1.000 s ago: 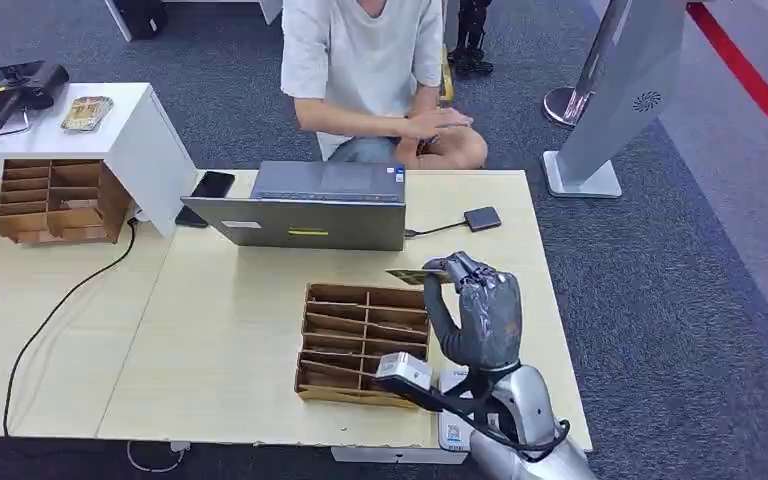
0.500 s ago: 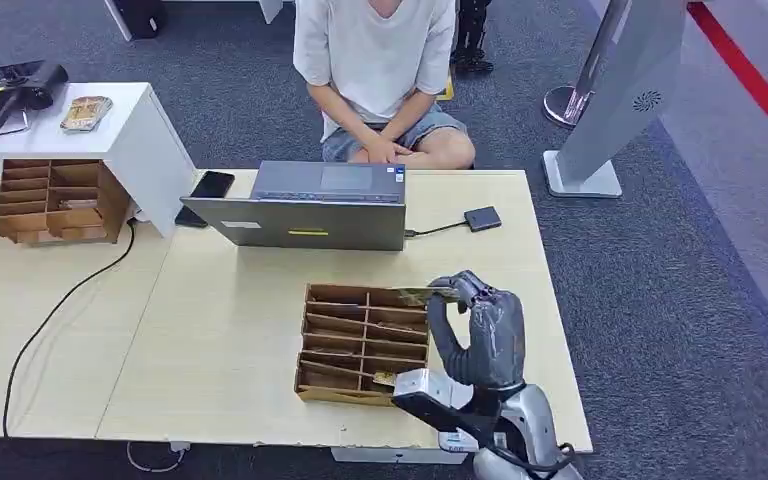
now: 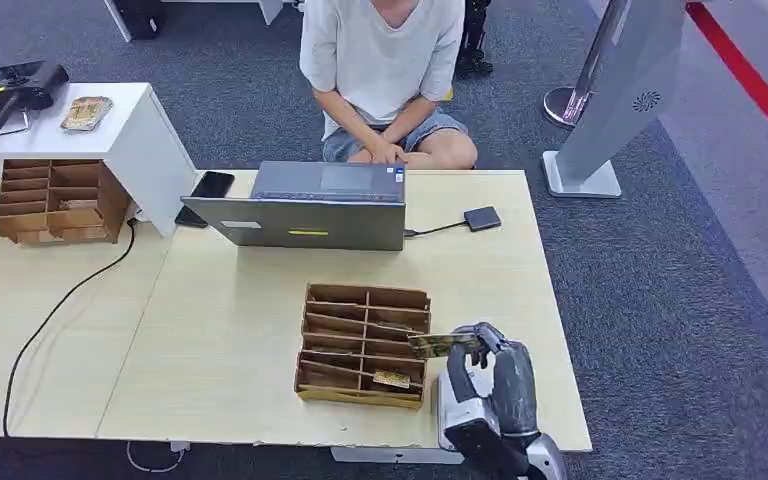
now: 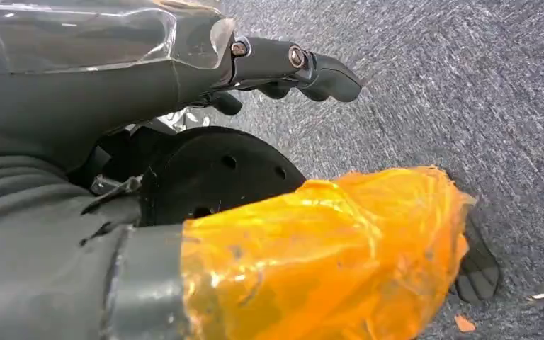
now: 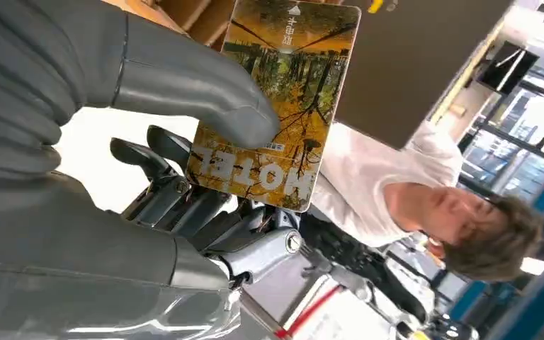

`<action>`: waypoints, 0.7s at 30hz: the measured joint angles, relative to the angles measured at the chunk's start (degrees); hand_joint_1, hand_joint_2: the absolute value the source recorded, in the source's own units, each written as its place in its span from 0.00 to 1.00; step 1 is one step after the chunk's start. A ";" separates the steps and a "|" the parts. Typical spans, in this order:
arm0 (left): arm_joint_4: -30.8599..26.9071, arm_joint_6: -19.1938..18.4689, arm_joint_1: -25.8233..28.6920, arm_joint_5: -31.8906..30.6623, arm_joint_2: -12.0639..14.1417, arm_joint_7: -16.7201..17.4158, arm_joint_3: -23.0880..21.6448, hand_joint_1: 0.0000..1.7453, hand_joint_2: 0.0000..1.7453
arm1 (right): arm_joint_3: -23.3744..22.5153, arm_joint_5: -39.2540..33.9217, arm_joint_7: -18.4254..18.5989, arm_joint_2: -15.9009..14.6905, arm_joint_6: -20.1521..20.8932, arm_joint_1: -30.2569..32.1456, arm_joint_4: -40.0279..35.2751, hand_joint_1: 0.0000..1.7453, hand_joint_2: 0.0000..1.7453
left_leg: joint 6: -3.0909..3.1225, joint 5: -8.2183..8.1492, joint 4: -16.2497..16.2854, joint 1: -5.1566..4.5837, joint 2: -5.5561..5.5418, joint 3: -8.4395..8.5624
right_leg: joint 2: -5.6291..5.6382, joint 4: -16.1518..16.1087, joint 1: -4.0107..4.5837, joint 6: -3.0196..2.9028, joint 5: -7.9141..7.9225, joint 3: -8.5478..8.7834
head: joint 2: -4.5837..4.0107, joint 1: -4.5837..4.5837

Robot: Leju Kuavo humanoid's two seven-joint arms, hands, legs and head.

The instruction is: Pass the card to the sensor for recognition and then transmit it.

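My right hand (image 3: 492,372) hovers over the table's near right corner, just right of the wooden slotted organizer (image 3: 364,342). It pinches a yellow-brown card (image 3: 438,345) that juts left over the organizer. In the right wrist view the thumb (image 5: 205,95) presses this card (image 5: 276,106), printed with autumn trees, against the darker fingers. A small dark sensor pad (image 3: 482,218) lies at the far right of the table, cabled to the grey laptop (image 3: 310,205). My left hand (image 4: 283,64) hangs above grey carpet with nothing in it, its fingers apart from the orange-wrapped thumb (image 4: 326,241).
A person (image 3: 385,70) sits behind the laptop. One card (image 3: 392,379) lies in the organizer's front row. A phone (image 3: 211,185), a second organizer (image 3: 55,200) and a white stand (image 3: 135,130) are at the left. A grey kiosk base (image 3: 582,175) stands on the right.
My right hand has drawn back toward me with the card, from beyond the organizer's far right corner to its near right side. The person has straightened and brought both hands to the lap.
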 joint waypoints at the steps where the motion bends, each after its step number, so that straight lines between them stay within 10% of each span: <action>1: 0.00 0.00 0.00 0.15 0.00 -0.07 0.00 0.00 0.00 | -0.17 -0.46 -0.11 0.02 0.02 0.28 0.00 1.00 1.00 | 0.00 0.00 0.00 0.00 0.00 0.00 | 0.00 0.00 0.00 0.00 0.00 0.00 | 0.00 0.00; 21: 0.00 0.00 -0.01 3.17 -0.02 -1.77 -0.07 0.00 0.00 | -2.29 -4.28 0.88 0.02 -0.39 3.92 0.48 1.00 1.00 | 0.00 0.00 0.00 -0.02 0.01 0.00 | 0.01 0.00 -0.01 0.00 0.00 0.00 | 0.00 -0.02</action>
